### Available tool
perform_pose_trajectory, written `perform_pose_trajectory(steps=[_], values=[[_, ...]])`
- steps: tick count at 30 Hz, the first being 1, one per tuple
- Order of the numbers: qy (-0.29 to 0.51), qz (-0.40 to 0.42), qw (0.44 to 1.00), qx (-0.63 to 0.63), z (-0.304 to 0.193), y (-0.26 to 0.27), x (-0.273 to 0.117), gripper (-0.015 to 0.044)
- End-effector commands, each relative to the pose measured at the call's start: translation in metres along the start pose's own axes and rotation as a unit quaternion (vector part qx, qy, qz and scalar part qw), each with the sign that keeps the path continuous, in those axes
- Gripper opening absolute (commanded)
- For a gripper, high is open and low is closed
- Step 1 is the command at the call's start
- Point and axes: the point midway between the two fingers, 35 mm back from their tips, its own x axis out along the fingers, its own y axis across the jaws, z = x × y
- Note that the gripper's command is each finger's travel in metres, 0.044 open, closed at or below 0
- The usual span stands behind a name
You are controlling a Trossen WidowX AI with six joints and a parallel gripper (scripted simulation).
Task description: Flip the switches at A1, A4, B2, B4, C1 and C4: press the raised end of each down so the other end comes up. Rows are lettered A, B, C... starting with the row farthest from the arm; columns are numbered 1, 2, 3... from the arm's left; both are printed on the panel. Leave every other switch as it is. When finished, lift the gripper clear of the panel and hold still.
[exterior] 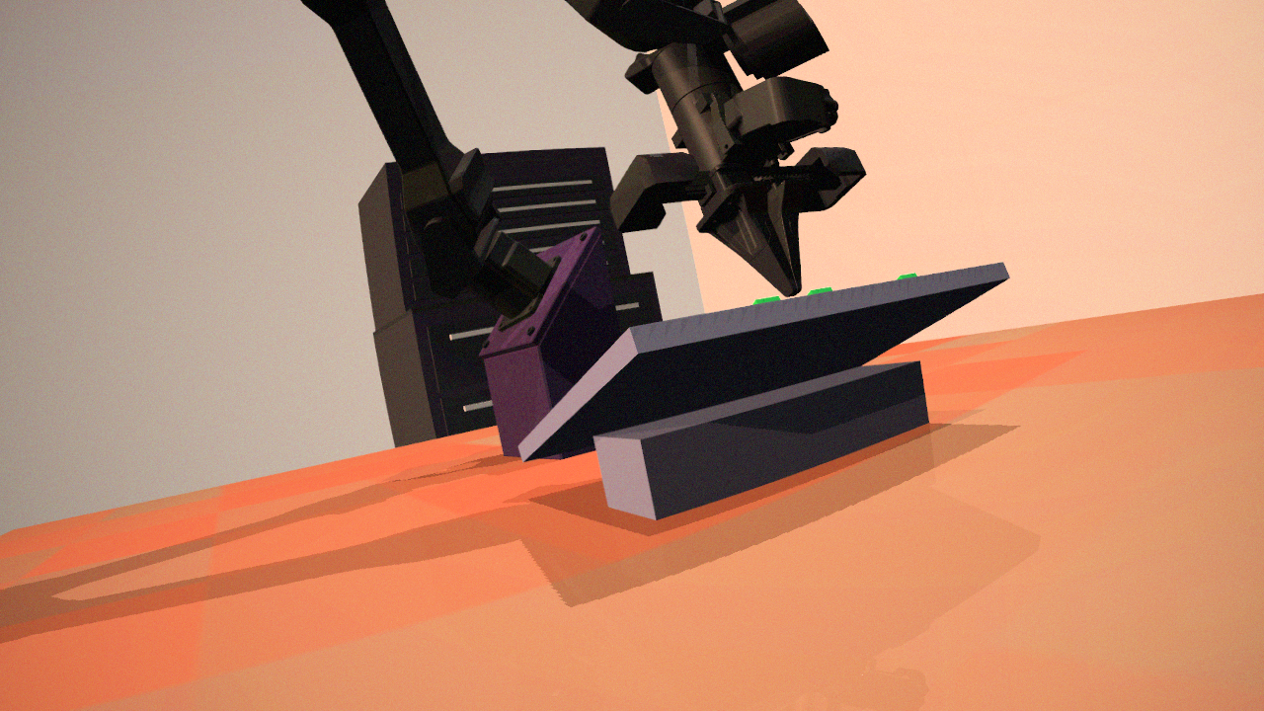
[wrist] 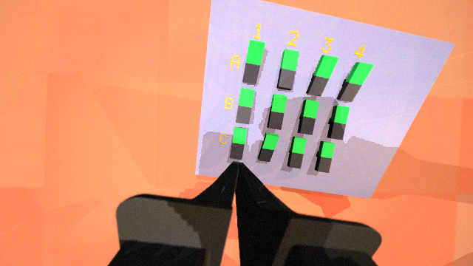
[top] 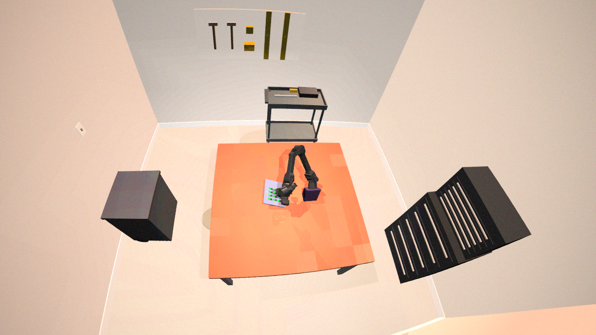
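Note:
The lavender switch panel [top: 267, 183] [exterior: 750, 357] [wrist: 399, 92] is tilted, its far side raised. Every switch has a green far half and a dark near half. In the wrist view, A1 [wrist: 255, 53] and A4 [wrist: 358, 75] look raised at the green end. B2 [wrist: 278, 105], B4 [wrist: 340, 116], C1 [wrist: 239, 137] and C4 [wrist: 327, 149] look raised at the dark end, though the tilt is hard to read. My gripper [exterior: 792, 293] [wrist: 236, 166] is shut and empty. Its tips appear just nearer than C1's dark end, above the panel; contact is not visible.
The orange table [top: 241, 245] [exterior: 354, 636] carries the panel, its grey support block [exterior: 777, 441] and the arm's purple base [top: 310, 194] [exterior: 521, 389]. A2, A3, B1, B3, C2 and C3 stand among the named switches. A cart [top: 291, 131] stands behind the table.

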Motion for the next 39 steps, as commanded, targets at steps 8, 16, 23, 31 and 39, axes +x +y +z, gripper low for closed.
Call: perform_pose_trajectory(steps=[8,16,23,31,39], values=[[-0.003,-0.004,1.0,-0.007,-0.004,-0.001,0.018,0.0],[-0.003,-0.004,1.0,-0.007,-0.004,-0.001,0.027,0.0],[-0.003,-0.004,1.0,-0.007,-0.004,-0.001,0.032,0.0],[-0.003,-0.004,1.0,-0.007,-0.004,-0.001,0.032,0.0],[-0.003,-0.004,1.0,-0.007,-0.004,-0.001,0.032,0.0]])
